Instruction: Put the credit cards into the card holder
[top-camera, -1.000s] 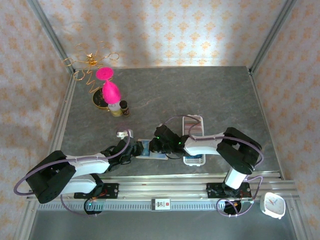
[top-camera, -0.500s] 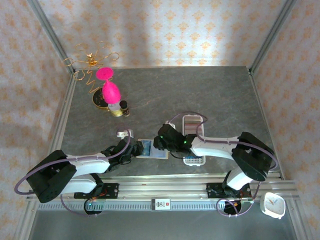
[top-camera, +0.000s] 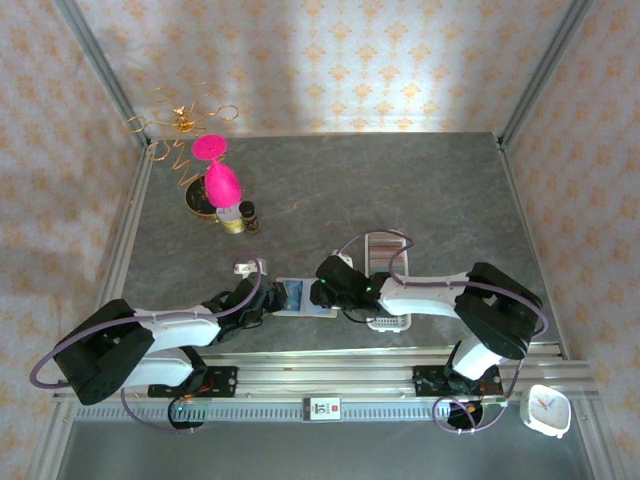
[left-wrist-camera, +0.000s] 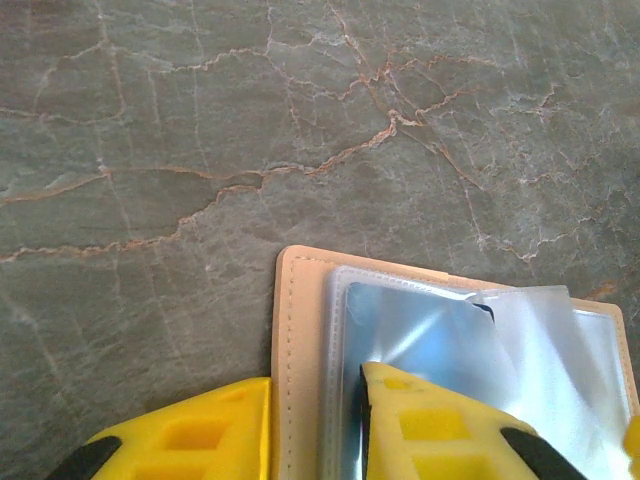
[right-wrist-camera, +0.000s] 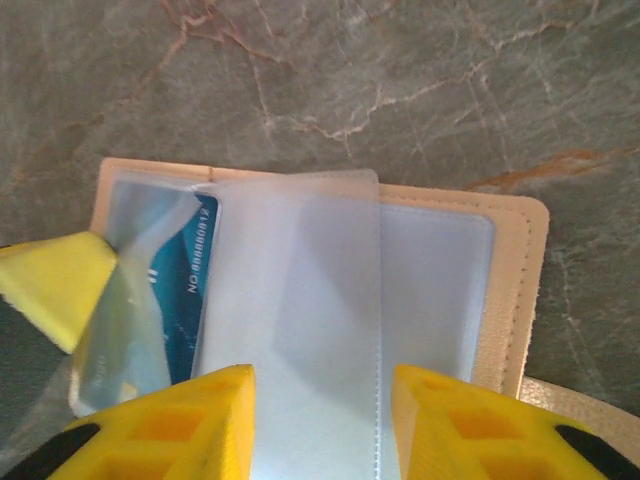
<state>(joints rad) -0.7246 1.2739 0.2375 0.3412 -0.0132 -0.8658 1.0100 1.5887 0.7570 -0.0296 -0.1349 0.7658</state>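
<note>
Where the metal rail runs along the bottom of the overhead view, a small white clock (top-camera: 547, 410) sits at the lower right, and both arms reach up from the bottom corners toward the middle. There the card holder (right-wrist-camera: 510, 270) lies open and flat on the grey stone-patterned table (top-camera: 400, 180).

The left gripper (left-wrist-camera: 315, 395) comes in from the lower left. Its yellow jaws stand a little apart, one finger on bare stone just beside the holder's stitched tan edge and the other resting on the clear sleeve, with that edge in the gap. Whether they pinch it or only press down I cannot tell.

The right gripper (right-wrist-camera: 322, 385) comes in from the right with its jaws well apart and nothing in its grasp. A frosted sleeve page lies flat between them. A blue credit card (right-wrist-camera: 190, 290) sits inside the sleeve pocket at the left end of the holder in the right wrist view, its printed numbers showing through the plastic.

Just right of the holder, a white tray (top-camera: 386, 237) lies on the table, crossed by the right arm; its contents are too small to make out.

Farther back, toward the upper left, stand a small dark bottle (top-camera: 248, 212), a bright pink object (top-camera: 220, 182) and a gold wire ornament (top-camera: 185, 120).
</note>
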